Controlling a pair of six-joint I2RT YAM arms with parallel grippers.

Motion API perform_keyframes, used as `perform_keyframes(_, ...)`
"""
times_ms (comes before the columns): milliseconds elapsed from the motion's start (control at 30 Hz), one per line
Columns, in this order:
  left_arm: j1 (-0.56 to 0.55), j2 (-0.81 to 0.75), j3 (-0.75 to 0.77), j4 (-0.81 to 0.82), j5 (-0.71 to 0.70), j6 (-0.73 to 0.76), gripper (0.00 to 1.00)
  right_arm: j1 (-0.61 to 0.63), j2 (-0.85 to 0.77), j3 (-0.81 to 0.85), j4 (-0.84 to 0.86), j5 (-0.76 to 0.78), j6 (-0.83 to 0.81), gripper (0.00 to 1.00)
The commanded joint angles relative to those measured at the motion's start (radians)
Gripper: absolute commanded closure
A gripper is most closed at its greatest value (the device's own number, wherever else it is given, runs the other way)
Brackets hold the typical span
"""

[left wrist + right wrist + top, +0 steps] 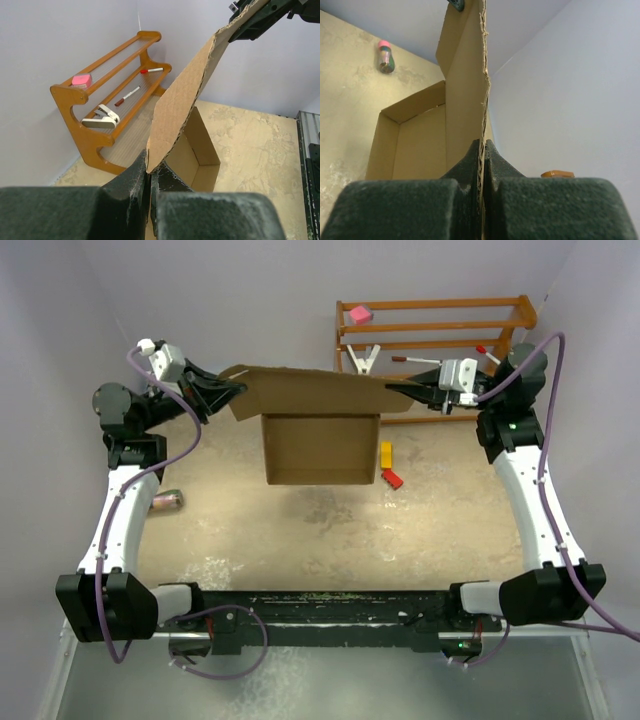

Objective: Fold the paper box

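The paper box point(320, 445) is brown corrugated cardboard, a shallow open tray with its long lid flap point(310, 390) raised along the far side. My left gripper point(235, 390) is shut on the flap's left end; in the left wrist view point(148, 172) the cardboard corner sits pinched between the black fingers. My right gripper point(392, 392) is shut on the flap's right end; in the right wrist view point(483, 150) the flap's edge runs up from between the fingers. The box interior shows in both wrist views point(197, 155) point(415, 145).
A wooden rack point(430, 340) stands at the back right with a pink block point(359, 313), a white clip and markers on it. A yellow block point(386, 454) and a red block point(392, 478) lie right of the box. A small bottle point(166, 501) lies at the left.
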Motion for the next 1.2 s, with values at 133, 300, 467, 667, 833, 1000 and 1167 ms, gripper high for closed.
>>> perform_keyframes(133,-0.018,-0.010,-0.007,0.032,0.034,-0.030,0.95,0.010,-0.038,0.020,0.068,-0.009,-0.011,1.00)
perform_keyframes(300,-0.018,-0.008,-0.007,0.033,0.034,-0.030,0.95,0.003,-0.021,0.048,0.067,-0.037,-0.011,1.00)
perform_keyframes(467,-0.018,-0.007,-0.007,0.034,0.033,-0.032,0.95,-0.001,-0.045,0.065,-0.085,0.202,-0.011,1.00)
perform_keyframes(667,-0.018,-0.006,-0.003,0.036,0.032,-0.033,0.95,-0.006,-0.057,0.057,-0.099,0.157,-0.011,1.00)
perform_keyframes(833,-0.018,-0.005,0.000,0.037,0.032,-0.033,0.95,-0.022,-0.023,0.153,-0.284,0.123,-0.011,1.00)
perform_keyframes(1000,-0.017,-0.003,0.002,0.037,0.032,-0.031,0.95,-0.048,-0.030,0.141,-0.318,-0.099,-0.011,1.00)
perform_keyframes(1167,-0.018,0.005,0.006,0.048,0.032,-0.041,0.95,-0.041,-0.050,0.000,0.089,-0.259,-0.011,1.00)
